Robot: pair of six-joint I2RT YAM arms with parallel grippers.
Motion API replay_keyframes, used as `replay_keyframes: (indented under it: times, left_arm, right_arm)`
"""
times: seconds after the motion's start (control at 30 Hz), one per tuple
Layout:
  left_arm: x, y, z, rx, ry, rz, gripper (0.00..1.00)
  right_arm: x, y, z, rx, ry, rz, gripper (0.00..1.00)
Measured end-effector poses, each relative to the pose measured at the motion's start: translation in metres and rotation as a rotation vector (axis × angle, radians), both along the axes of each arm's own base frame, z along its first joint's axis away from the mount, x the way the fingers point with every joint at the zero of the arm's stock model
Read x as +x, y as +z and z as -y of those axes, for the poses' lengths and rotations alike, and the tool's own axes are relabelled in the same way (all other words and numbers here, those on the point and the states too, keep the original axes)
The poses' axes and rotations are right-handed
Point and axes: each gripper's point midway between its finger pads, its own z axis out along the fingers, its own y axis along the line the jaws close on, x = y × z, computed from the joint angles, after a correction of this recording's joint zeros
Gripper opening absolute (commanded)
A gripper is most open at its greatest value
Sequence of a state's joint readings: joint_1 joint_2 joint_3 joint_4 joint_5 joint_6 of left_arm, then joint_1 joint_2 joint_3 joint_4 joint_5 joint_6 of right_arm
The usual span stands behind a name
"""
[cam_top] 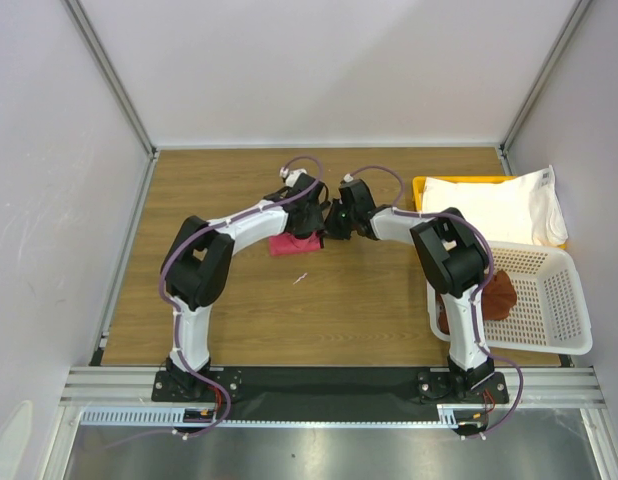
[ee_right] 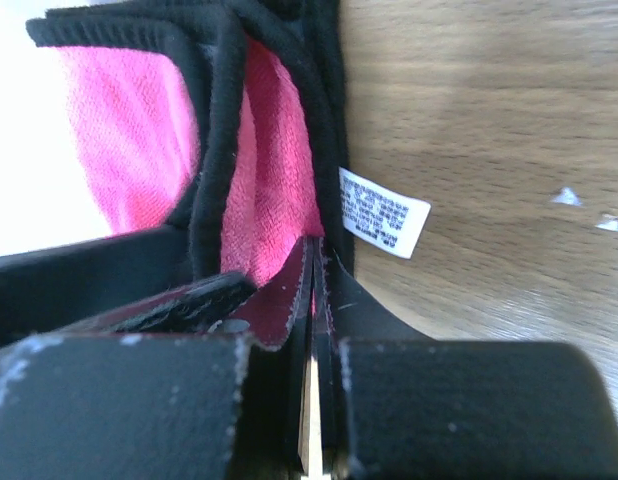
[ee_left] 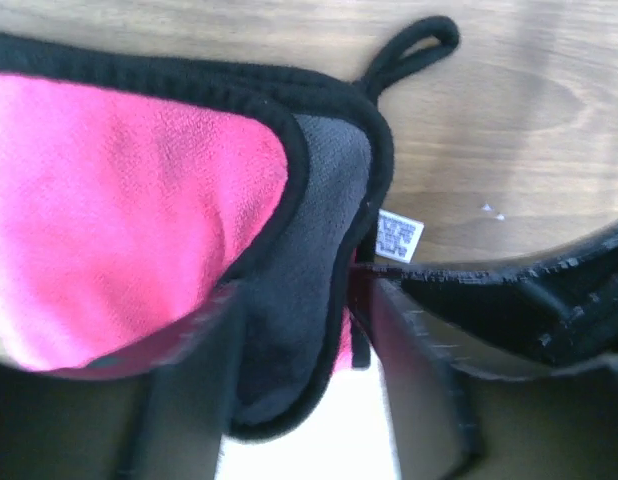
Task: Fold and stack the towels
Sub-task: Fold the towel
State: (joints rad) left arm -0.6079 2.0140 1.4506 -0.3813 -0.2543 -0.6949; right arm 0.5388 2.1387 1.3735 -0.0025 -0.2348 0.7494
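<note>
Two-arm fold, mid-table. My left gripper [ee_left: 301, 300] stands partly open, its fingers on either side of the folded corner of the pink towel [ee_left: 119, 200]. Cloth lies between them, but I cannot see a pinch. My right gripper [ee_right: 314, 262] is closed tight on the black-trimmed edge of the same corner, just beside the sewn label [ee_right: 382, 212]. The towel lies folded on the table [cam_top: 369, 300], between the two wrists, layers stacked, hanging loop [ee_left: 409, 48] sticking out flat on the wood.

Hazards, in my judgement:
- The right pinch takes only the rim of the trim. A sideways pull would probably slide the upper layer off the lower one and open the fold.
- A left finger drawn back low could snag the trim or the loop and drag the corner with it.
- The two wrists sit very near each other, so a careless retreat by either could knock the other.

Surroundings: the white towel [cam_top: 494, 205] lies loosely over the yellow tray [cam_top: 421, 184] at the far right, one edge hanging toward the white perforated basket [cam_top: 564, 300]. The reddish-brown towel [cam_top: 500, 293] sits bunched inside that basket, not yet folded. My right arm's own elbow rises between the pink towel and both containers, so any carry to that side must go around it.
</note>
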Motion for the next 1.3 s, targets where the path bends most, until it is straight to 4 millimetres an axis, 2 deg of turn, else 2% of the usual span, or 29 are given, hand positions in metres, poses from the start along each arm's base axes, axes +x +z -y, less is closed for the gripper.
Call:
replay_keyframes:
  times: [0.13, 0.3, 0.4, 0.43, 0.5, 0.53, 0.57, 0.73, 0.9, 1.17, 1.3]
  left_arm:
    - [0.012, 0.024, -0.005, -0.010, 0.024, 0.030, 0.69]
    - [0.021, 0.080, -0.019, -0.067, 0.046, 0.130, 0.69]
    - [0.017, 0.103, -0.045, -0.096, 0.090, 0.185, 0.63]
    - [0.016, 0.104, -0.054, -0.100, 0.106, 0.192, 0.56]
    - [0.015, 0.096, -0.066, -0.101, 0.130, 0.184, 0.49]
    - [0.016, 0.087, -0.071, -0.098, 0.141, 0.174, 0.42]
    - [0.015, 0.077, -0.074, -0.093, 0.147, 0.156, 0.38]
    - [0.010, 0.026, -0.062, -0.086, 0.100, 0.051, 0.26]
    - [0.007, 0.006, -0.043, -0.109, 0.052, 0.011, 0.23]
    - [0.001, -0.019, -0.007, -0.123, -0.029, -0.031, 0.24]
    - [0.001, -0.025, 0.000, -0.104, -0.044, -0.039, 0.25]
  right_arm:
    - [0.001, 0.001, 0.003, 0.000, -0.006, -0.003, 0.00]
    - [0.001, 0.001, 0.005, -0.007, -0.009, -0.006, 0.00]
    - [0.000, 0.000, 0.005, -0.010, -0.010, -0.010, 0.00]
    - [0.000, 0.000, 0.006, -0.011, -0.010, -0.010, 0.00]
    - [0.000, 0.000, 0.006, -0.014, -0.012, -0.011, 0.00]
    - [0.000, 0.000, 0.007, -0.016, -0.013, -0.012, 0.00]
    - [0.000, 0.000, 0.007, -0.017, -0.014, -0.013, 0.00]
    - [-0.001, 0.000, 0.008, -0.024, -0.017, -0.016, 0.00]
    - [-0.002, 0.000, 0.009, -0.030, -0.020, -0.019, 0.00]
    - [-0.005, 0.001, 0.008, -0.067, -0.014, -0.031, 0.00]
    - [-0.008, 0.001, 0.013, -0.110, -0.011, -0.057, 0.00]
